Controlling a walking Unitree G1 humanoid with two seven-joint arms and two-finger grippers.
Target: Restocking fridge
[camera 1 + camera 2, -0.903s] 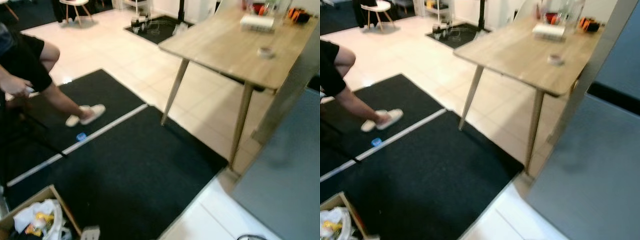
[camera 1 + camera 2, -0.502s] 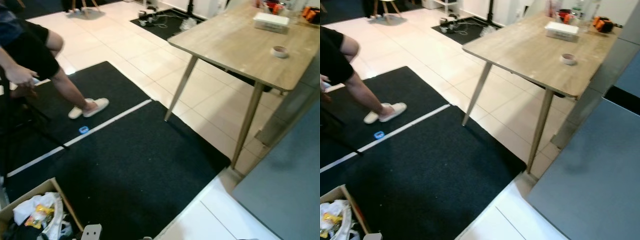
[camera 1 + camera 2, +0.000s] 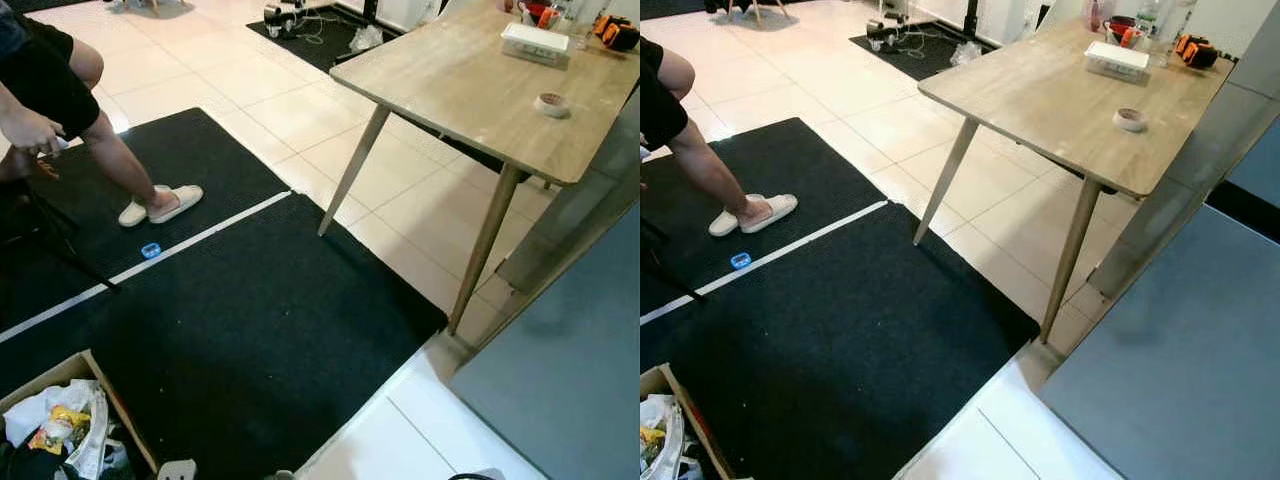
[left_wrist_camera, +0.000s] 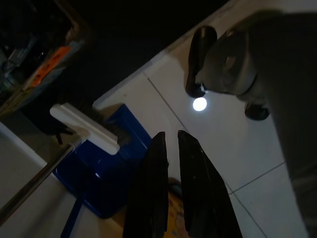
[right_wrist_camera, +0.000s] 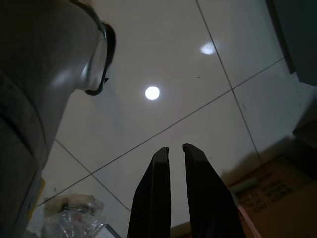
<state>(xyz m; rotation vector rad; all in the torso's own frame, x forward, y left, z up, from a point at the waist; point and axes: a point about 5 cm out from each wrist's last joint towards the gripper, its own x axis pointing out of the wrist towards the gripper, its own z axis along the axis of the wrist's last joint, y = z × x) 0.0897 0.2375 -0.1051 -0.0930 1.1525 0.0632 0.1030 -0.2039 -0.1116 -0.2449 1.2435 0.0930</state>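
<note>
The fridge fills the lower right of the head views as a smooth, matt blue-grey face, seen from above at a slant, with a black band crossing it higher up. Its near edge meets the white floor tiles just beside the desk's leg. Well apart from it, at the lower left, an open cardboard box stands on the black mat, holding crumpled white bags and a yellow packet
</note>
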